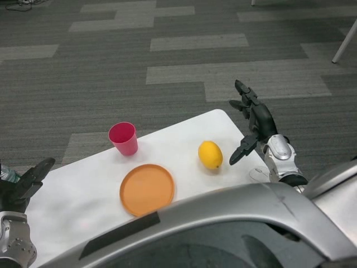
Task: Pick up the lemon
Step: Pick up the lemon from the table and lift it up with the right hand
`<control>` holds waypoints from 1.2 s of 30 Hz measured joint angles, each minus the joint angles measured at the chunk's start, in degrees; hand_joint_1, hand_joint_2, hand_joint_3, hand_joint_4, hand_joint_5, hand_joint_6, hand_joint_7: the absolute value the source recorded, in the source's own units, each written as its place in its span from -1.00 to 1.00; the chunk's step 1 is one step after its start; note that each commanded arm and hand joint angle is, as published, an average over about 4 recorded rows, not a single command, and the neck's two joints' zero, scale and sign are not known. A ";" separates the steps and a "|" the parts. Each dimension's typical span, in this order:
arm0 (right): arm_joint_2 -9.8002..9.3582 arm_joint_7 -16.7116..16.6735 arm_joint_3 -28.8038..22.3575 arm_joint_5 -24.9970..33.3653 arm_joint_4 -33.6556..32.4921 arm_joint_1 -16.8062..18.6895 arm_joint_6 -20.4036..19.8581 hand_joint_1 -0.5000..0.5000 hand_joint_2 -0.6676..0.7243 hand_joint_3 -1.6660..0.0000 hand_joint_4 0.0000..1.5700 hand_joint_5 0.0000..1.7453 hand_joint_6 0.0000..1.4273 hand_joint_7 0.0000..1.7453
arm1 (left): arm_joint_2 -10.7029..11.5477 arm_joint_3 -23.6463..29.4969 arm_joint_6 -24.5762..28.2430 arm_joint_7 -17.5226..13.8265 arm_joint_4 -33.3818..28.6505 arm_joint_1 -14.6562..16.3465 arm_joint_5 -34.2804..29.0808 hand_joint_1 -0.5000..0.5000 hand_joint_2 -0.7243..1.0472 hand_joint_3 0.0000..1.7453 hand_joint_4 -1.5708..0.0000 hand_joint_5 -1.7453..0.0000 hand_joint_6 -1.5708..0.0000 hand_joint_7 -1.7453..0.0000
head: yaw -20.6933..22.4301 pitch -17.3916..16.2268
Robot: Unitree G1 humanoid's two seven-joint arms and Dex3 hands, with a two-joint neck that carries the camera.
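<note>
The white table (184,139) is seen running corner-first toward the grey carpet, its far corner lying just left of the right hand (254,125). That hand is held released, fingers spread, nothing grasped — bare tabletop separates it from the lemon (210,154), which rests just to its left. Farther left an orange plate (147,188) and a pink cup (124,138) are set. The left hand (25,181) is kept at the table's left edge — fingers apart, empty.
</note>
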 measured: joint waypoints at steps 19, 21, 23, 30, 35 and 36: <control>1.54 1.80 0.22 -8.91 18.65 -5.78 -0.12 0.29 0.59 1.00 -1.00 -0.11 -1.00 -1.00 | 0.00 -0.04 0.16 0.00 0.19 -0.12 0.01 1.00 0.10 -0.90 0.76 1.00 1.00 1.00 | -0.29 -0.61; 1.58 1.80 0.22 -9.03 20.23 -7.02 -0.14 0.25 0.52 1.00 -1.00 -0.11 -1.00 -1.00 | 0.01 -0.04 0.17 0.00 0.18 -0.12 0.01 1.00 0.10 -0.90 0.76 1.00 1.00 1.00 | -0.22 -0.56; 1.60 1.79 0.24 -9.27 21.48 -8.19 -0.14 0.25 0.48 1.00 -1.00 -0.11 -1.00 -1.00 | 0.01 -0.04 0.18 0.00 0.16 -0.13 0.00 1.00 0.10 -0.90 0.76 1.00 1.00 1.00 | -0.07 -0.40; 1.68 1.11 1.21 -9.85 26.45 -12.28 -0.21 0.15 0.27 0.95 -1.00 -0.17 -1.00 -1.00 | 0.06 -0.01 0.19 0.00 0.00 -0.12 0.00 1.00 0.10 -0.90 0.76 1.00 1.00 1.00 | 0.18 -0.23; 1.76 0.38 4.10 -9.89 28.41 -14.26 -0.18 0.08 0.30 0.90 -1.00 -0.17 -1.00 -1.00 | 0.12 0.40 0.19 0.00 -0.50 -0.08 0.01 1.00 0.10 -0.90 0.76 1.00 1.00 1.00 | 0.34 -0.22; 1.76 0.24 4.65 -9.89 28.58 -14.56 -0.18 0.08 0.27 0.90 -1.00 -0.17 -1.00 -1.00 | 0.13 0.52 0.19 0.00 -0.63 -0.07 0.01 1.00 0.10 -0.90 0.76 1.00 1.00 1.00 | 0.33 -0.22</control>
